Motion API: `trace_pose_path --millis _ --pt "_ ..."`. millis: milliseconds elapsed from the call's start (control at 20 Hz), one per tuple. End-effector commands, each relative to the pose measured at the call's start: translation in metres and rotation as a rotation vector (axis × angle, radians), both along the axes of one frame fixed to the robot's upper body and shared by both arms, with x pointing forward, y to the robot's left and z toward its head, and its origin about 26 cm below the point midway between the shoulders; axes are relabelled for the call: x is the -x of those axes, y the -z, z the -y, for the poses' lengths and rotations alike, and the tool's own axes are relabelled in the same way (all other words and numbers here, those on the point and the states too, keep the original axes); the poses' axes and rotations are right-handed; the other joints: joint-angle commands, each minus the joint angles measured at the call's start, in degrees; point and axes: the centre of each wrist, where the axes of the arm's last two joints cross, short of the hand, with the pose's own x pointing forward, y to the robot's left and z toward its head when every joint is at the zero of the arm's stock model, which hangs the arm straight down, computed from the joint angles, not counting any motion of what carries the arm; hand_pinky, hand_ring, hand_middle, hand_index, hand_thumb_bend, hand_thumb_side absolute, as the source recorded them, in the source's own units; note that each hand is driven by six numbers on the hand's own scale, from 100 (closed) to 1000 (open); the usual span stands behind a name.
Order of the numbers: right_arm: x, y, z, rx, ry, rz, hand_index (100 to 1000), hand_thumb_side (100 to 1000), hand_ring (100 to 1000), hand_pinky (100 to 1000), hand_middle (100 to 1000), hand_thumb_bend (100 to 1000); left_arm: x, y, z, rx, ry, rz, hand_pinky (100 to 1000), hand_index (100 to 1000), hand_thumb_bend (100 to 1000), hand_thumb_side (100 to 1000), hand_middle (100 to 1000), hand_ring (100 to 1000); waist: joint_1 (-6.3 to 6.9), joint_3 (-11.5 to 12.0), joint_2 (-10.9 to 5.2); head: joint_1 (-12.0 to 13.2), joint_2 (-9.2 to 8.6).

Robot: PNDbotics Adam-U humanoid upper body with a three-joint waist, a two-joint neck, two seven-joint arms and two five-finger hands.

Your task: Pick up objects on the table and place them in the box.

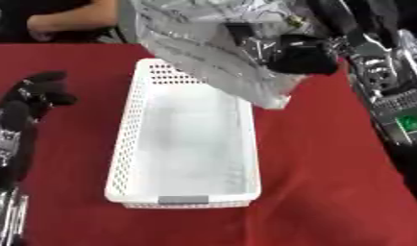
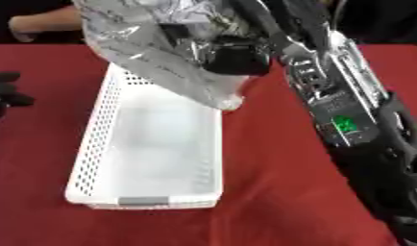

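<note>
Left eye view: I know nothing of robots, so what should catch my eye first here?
First, the crinkled silvery plastic bag hanging over the far end of the white perforated box, held by the robot's black right hand at the upper right. Next, the box itself, lengthwise on the red table and seemingly with nothing in it. The left hand waits at the left edge.

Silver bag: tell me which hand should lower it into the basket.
Right. The right hand already holds the silver bag above the white basket's far end. The left hand sits empty at the left, away from the bag.
</note>
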Motion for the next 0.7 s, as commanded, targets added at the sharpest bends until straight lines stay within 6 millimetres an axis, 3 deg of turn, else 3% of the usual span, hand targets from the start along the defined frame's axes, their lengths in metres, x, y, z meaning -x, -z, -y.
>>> trace_pose_path --millis 50,100,150,200,250,300,350,450,700 --pt "0.001 0.000 -0.011 0.101 -0.042 0.030 271 348 100 100 140 100 0.000 -0.005 0.000 -0.022 0.007 0.014 694 748 1000 960 808 608 0.17 0.07 -1.02 -0.86 -0.94" --pt "0.000 0.004 -0.014 0.138 -0.057 0.027 357 407 177 100 232 100 0.000 -0.005 0.000 -0.022 0.008 0.014 694 748 1000 961 808 608 0.19 0.07 -1.00 -0.92 -0.96" --pt "0.000 0.009 -0.018 0.200 -0.081 0.024 521 689 351 100 387 100 0.000 -0.005 0.000 -0.022 0.009 0.014 694 748 1000 962 808 608 0.21 0.08 -0.96 -0.98 -0.97" --pt "-0.001 0.015 -0.022 0.270 -0.106 0.019 680 809 512 152 560 100 0.000 -0.005 0.000 -0.022 0.010 0.014 694 748 1000 963 808 608 0.22 0.07 -0.93 -1.03 -0.97" --pt "-0.003 0.021 -0.025 0.360 -0.126 0.010 767 864 618 352 679 100 0.000 -0.005 0.000 -0.022 0.010 0.014 694 748 1000 963 808 608 0.24 0.07 -0.90 -1.09 -0.96" --pt "-0.005 0.024 -0.026 0.418 -0.137 0.003 787 872 645 399 708 100 0.000 -0.005 0.000 -0.022 0.010 0.014 694 748 1000 963 808 608 0.27 0.04 -0.90 -1.09 -0.95" --pt "-0.007 0.029 -0.027 0.487 -0.146 -0.013 902 903 804 714 865 100 0.000 -0.005 0.000 -0.022 0.011 0.014 694 748 1000 963 808 608 0.26 0.03 -0.88 -1.14 -0.98" --pt "-0.010 0.035 -0.027 0.572 -0.153 -0.044 939 922 860 828 922 100 0.000 -0.005 0.000 -0.022 0.010 0.014 694 749 1000 965 809 608 0.28 -0.05 -0.88 -1.06 -1.00" --pt "-0.011 0.036 -0.021 0.607 -0.157 -0.089 942 932 868 843 925 100 0.000 -0.004 0.000 -0.022 0.009 0.012 695 749 1000 966 809 609 0.27 -0.27 -0.95 -0.87 -1.02"
